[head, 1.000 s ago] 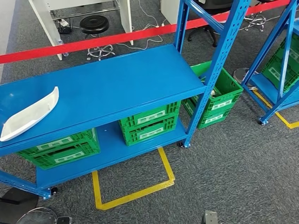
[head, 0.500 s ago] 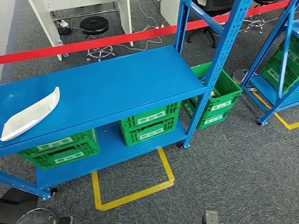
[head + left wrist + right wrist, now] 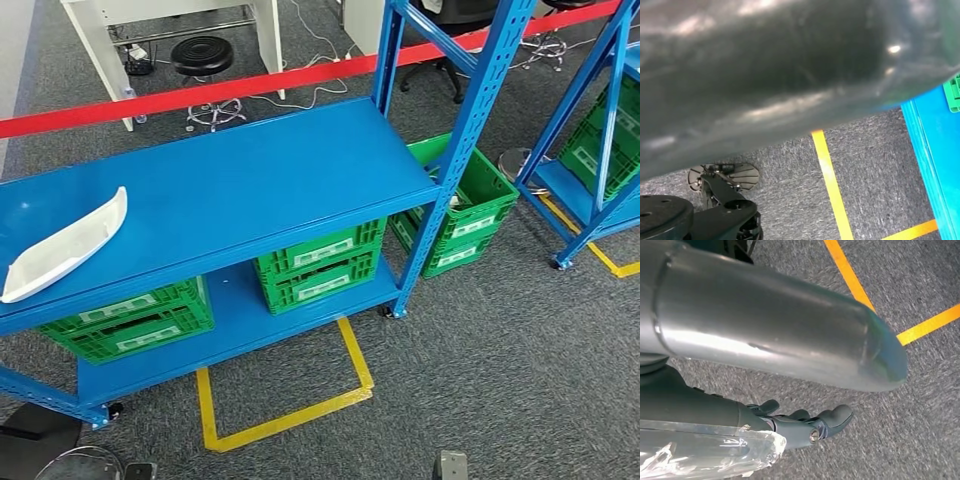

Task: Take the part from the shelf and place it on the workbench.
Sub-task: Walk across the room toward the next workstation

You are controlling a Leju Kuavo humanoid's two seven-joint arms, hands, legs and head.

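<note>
Long white curved plastic part (image 3: 64, 245) lies slantwise at the blue metal shelf's (image 3: 249, 180) left end, nearer my left arm; my right hand (image 3: 806, 427) hangs empty, fingers apart.

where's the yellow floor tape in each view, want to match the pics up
Head view: the yellow floor tape outlines a box on the carpet in front of the blue shelf.
Left wrist view: a strip runs across the carpet beside the shelf's blue edge.
Right wrist view: two strips meet at a corner past the silver arm.
Shared landmark: the grey carpet.
</note>
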